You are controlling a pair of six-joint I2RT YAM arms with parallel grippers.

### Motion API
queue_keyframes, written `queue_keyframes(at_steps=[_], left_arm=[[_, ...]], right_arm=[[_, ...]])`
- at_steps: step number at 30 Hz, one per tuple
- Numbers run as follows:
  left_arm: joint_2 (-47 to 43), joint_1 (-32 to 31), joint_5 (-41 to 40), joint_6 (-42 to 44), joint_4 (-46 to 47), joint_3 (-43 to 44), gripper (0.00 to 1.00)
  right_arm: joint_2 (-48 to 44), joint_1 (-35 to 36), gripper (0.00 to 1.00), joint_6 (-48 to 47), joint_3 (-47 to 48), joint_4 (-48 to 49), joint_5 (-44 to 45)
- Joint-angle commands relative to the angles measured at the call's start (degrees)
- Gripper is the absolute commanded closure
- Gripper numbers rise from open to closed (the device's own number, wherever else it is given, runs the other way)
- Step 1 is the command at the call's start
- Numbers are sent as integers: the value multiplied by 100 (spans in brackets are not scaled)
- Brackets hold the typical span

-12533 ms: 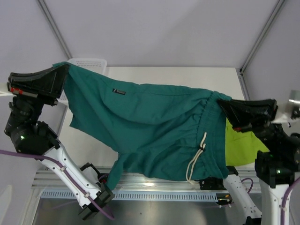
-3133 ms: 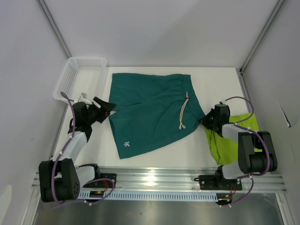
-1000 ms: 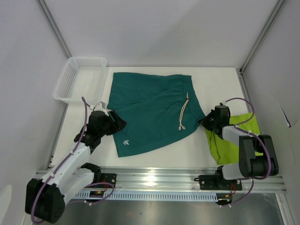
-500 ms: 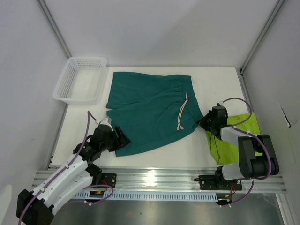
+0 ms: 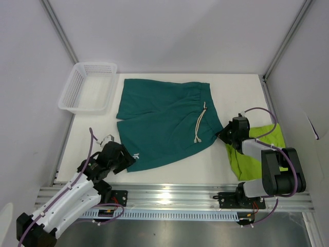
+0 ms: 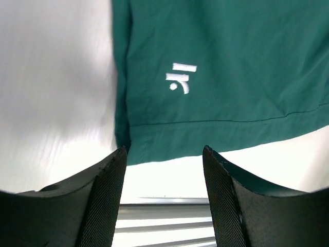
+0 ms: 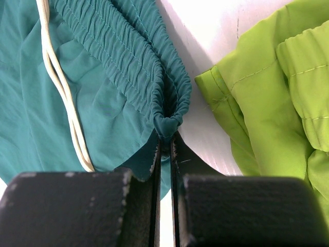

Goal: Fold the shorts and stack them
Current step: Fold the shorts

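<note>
**Student:** Fig. 1 — where is the garment, and how are the jaws set?

**Instructor:** The teal shorts (image 5: 164,121) lie flat on the tabletop (image 5: 241,92), between the mesh basket (image 5: 72,90) and the crumpled lime shorts (image 5: 245,164). The right jaws are closed, pinching the near corner of the elastic waistband (image 7: 139,56). The left jaws stand open, low over the near hem corner of the leg bearing the white logo (image 6: 180,82). They hold nothing.

**Student:** Which way does it point?

**Instructor:** Waistband and cream drawstring (image 5: 200,123) lie to the right, both leg hems to the left. The long axis thus runs left to right, slightly skewed, with the logo leg angling toward the near left.

**Student:** And the step in hand?

**Instructor:** Probably a lengthwise fold, with the near edge carried over onto the far edge. To do it well, the left jaws should slide onto the hem so that both fabric layers are caught, then close fully before any lift. Raise both ends together and level, keep the near edge taut between them, and lay it down aligned with the far edge — slack would likely leave a crease or a dragged leg.
</note>
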Motion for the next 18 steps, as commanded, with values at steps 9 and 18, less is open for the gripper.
queue_keyframes(at_steps=[9,18], left_arm=[[476,-60,110,-541,-373,218,36],[547,-60,375,-936,303,-275,36]], right_arm=[[-59,-7,100,1,23,215,97],[-59,-15,100,-8,41,197,89]])
